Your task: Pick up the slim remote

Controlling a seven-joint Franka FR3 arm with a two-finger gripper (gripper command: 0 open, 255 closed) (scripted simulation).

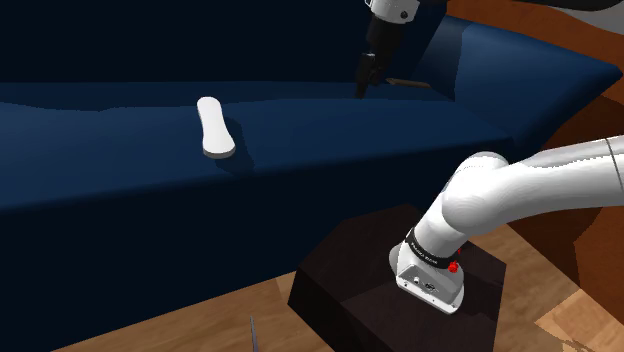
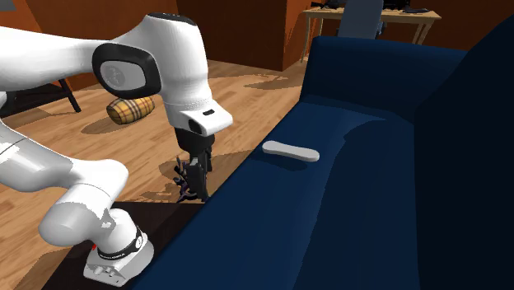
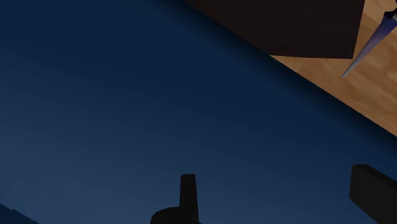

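A slim white remote (image 1: 214, 128) lies flat on the seat of a dark blue sofa (image 1: 330, 155). In the second exterior view the remote (image 2: 291, 152) rests near the seat's front edge. My black gripper (image 1: 361, 90) hangs over the seat well to the shoulder view's right of the remote, apart from it. From the second exterior view the gripper (image 2: 192, 191) points down by the sofa's front. In the wrist view the gripper (image 3: 280, 191) is open over bare blue cushion, its fingers (image 3: 188, 191) wide apart with nothing between them.
The dark stand (image 1: 340, 290) sits on a wooden floor (image 2: 148, 156) in front of the sofa. A plaid cushion (image 2: 130, 109) lies on the floor, and a wooden table (image 2: 371, 16) stands behind the sofa. The sofa back (image 1: 150, 40) rises behind the seat.
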